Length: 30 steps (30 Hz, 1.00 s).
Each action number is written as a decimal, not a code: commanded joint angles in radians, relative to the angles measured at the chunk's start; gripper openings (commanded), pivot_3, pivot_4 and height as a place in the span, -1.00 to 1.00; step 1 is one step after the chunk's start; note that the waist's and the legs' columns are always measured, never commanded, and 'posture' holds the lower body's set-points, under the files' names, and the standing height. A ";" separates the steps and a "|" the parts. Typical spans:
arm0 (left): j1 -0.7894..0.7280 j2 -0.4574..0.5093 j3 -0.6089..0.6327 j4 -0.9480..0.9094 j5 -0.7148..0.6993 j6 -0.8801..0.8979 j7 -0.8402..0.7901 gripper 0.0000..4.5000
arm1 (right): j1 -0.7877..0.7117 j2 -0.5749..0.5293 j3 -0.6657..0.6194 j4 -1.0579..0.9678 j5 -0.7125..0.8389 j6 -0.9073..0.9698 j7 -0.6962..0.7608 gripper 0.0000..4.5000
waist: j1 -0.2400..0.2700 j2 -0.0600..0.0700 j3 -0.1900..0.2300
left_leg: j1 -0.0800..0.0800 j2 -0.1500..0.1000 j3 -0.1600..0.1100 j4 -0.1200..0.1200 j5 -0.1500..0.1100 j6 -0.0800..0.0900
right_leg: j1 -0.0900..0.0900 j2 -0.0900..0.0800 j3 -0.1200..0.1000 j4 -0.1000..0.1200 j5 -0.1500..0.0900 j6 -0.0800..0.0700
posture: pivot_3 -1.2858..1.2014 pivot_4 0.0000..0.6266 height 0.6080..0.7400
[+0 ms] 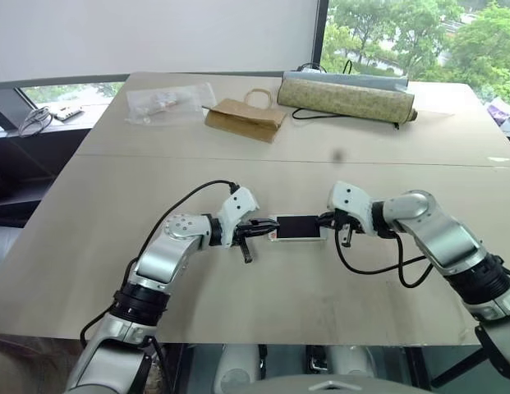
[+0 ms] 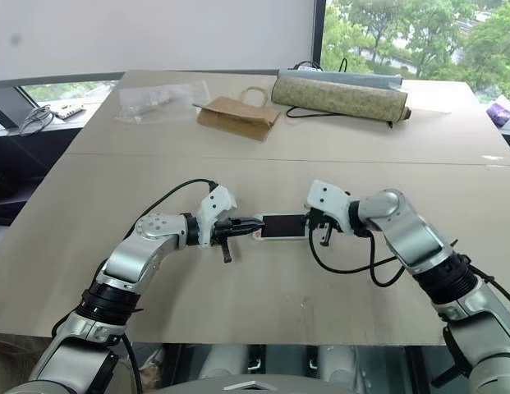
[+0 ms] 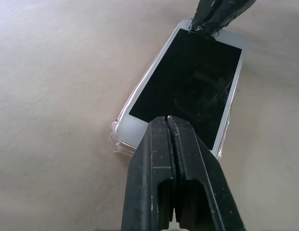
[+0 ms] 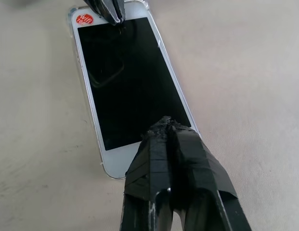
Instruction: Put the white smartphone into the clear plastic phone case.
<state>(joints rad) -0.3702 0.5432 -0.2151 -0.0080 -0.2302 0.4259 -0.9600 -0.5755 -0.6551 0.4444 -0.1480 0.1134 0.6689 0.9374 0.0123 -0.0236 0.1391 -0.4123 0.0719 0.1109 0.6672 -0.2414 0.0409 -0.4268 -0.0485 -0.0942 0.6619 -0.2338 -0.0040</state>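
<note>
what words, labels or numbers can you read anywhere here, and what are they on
Red round sticker at one end of the white smartphone: white print, too blurred to read.
Clear plastic phone case, brown paper bag, patterned roll, clear plastic bag: no legible text.
So nothing here can be quoted.

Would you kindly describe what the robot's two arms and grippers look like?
Both arms have rounded silver-grey shells with black ribbed joint rings, ending in white angular wrist housings. A black cable loops loosely along each forearm. The left gripper and right gripper each have two slim black fingers; the left's fingers are smooth moulded plastic, while the right's fingers are wrapped in black tape.
</note>
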 commanded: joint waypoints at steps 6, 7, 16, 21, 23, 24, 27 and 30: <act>0.019 0.018 -0.024 0.015 0.029 0.005 -0.011 -0.99 | 0.001 0.047 0.123 0.208 -0.075 0.005 0.082 -1.00 | -0.003 -0.001 -0.004 | 0.011 0.000 0.000 -0.001 0.000 0.000 | 0.010 -0.004 0.000 -0.001 -0.001 -0.001 | 0.03 -0.52 1.00; 0.019 0.018 -0.026 0.018 0.031 0.002 -0.013 -0.99 | -0.001 0.058 0.125 0.230 -0.078 0.006 0.087 -1.00 | -0.004 -0.001 -0.005 | 0.016 0.001 0.000 -0.003 -0.001 0.000 | 0.013 -0.005 0.000 -0.002 -0.003 -0.003 | 0.03 -0.52 1.00; 0.008 0.009 -0.029 0.036 0.042 -0.004 -0.020 -0.99 | 0.008 0.097 0.135 0.357 -0.134 -0.018 0.111 -1.00 | -0.014 -0.001 -0.029 | 0.018 0.001 0.000 -0.005 -0.001 0.000 | 0.014 -0.006 0.000 -0.002 -0.003 -0.003 | 0.03 -0.52 1.00; 0.006 0.008 -0.032 0.050 0.049 -0.014 -0.024 -0.99 | 0.008 0.112 0.121 0.399 -0.134 0.008 0.109 -1.00 | -0.017 0.000 -0.035 | 0.021 0.001 0.000 -0.008 -0.003 -0.005 | 0.014 -0.007 0.001 -0.002 -0.004 -0.004 | 0.03 -0.52 1.00; 0.008 0.007 -0.034 0.050 0.053 -0.017 -0.024 -0.99 | 0.015 0.117 0.130 0.412 -0.139 0.010 0.110 -1.00 | -0.018 0.001 -0.036 | 0.021 0.001 0.000 -0.008 -0.003 -0.005 | 0.015 -0.008 0.001 -0.002 -0.004 -0.004 | 0.03 -0.52 1.00; 0.010 0.008 -0.037 0.049 0.054 -0.016 -0.026 -0.99 | 0.018 0.121 0.134 0.416 -0.141 0.013 0.110 -1.00 | -0.018 0.001 -0.037 | 0.021 0.001 0.000 -0.008 -0.003 -0.005 | 0.015 -0.008 0.001 -0.003 -0.004 -0.004 | 0.03 -0.52 1.00; 0.012 0.011 -0.039 0.046 0.057 -0.014 -0.031 -0.99 | 0.020 0.134 0.135 0.428 -0.144 0.021 0.104 -1.00 | -0.019 0.000 -0.039 | 0.024 0.001 0.000 -0.010 -0.003 -0.005 | 0.016 -0.009 0.000 -0.004 -0.004 -0.005 | 0.03 -0.52 1.00; 0.013 0.014 -0.040 0.042 0.059 -0.012 -0.034 -0.99 | 0.020 0.149 0.125 0.437 -0.139 0.019 0.095 -1.00 | -0.019 -0.001 -0.040 | 0.032 -0.001 0.002 -0.017 -0.004 -0.005 | 0.020 -0.015 -0.004 -0.005 -0.004 -0.005 | 0.03 -0.52 1.00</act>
<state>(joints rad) -0.3601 0.5530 -0.2419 0.0407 -0.1797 0.4085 -0.9876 -0.6430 -0.5025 0.4622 0.1362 0.0468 0.6008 1.0411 -0.0067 -0.0241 0.0987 -0.3799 0.0714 0.1132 0.6493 -0.2449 0.0356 -0.4072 -0.0649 -0.1000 0.6567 -0.2382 -0.0092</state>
